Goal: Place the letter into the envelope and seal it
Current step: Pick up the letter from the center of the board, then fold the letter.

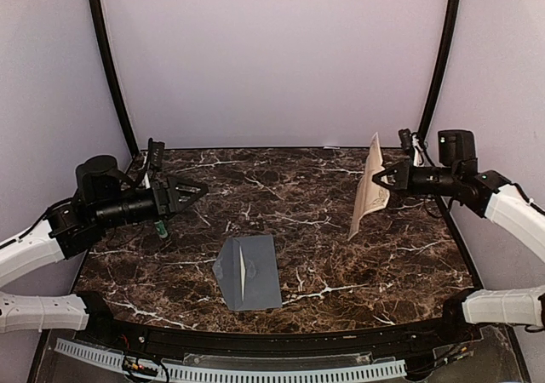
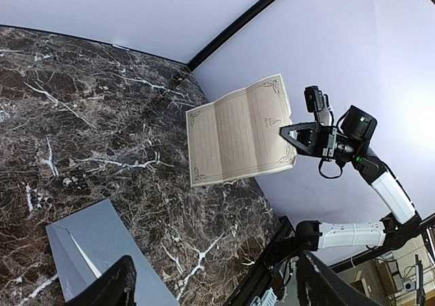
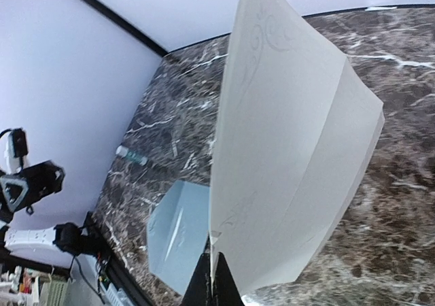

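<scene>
The cream letter (image 1: 369,187) with an ornamental border hangs upright in the air at the right. My right gripper (image 1: 385,177) is shut on its edge. In the right wrist view the letter (image 3: 292,170) fills the middle, pinched between the fingertips (image 3: 216,279). The grey-blue envelope (image 1: 249,271) lies flat near the table's front middle with its flap spread open to the left. It also shows in the left wrist view (image 2: 95,251) and the right wrist view (image 3: 178,231). My left gripper (image 1: 197,189) is open and empty above the table's left side, well apart from the envelope.
A small green-capped tube (image 1: 159,227) lies on the marble table (image 1: 324,230) at the left, under my left gripper; it also shows in the right wrist view (image 3: 130,156). Lilac walls and black corner posts enclose the table.
</scene>
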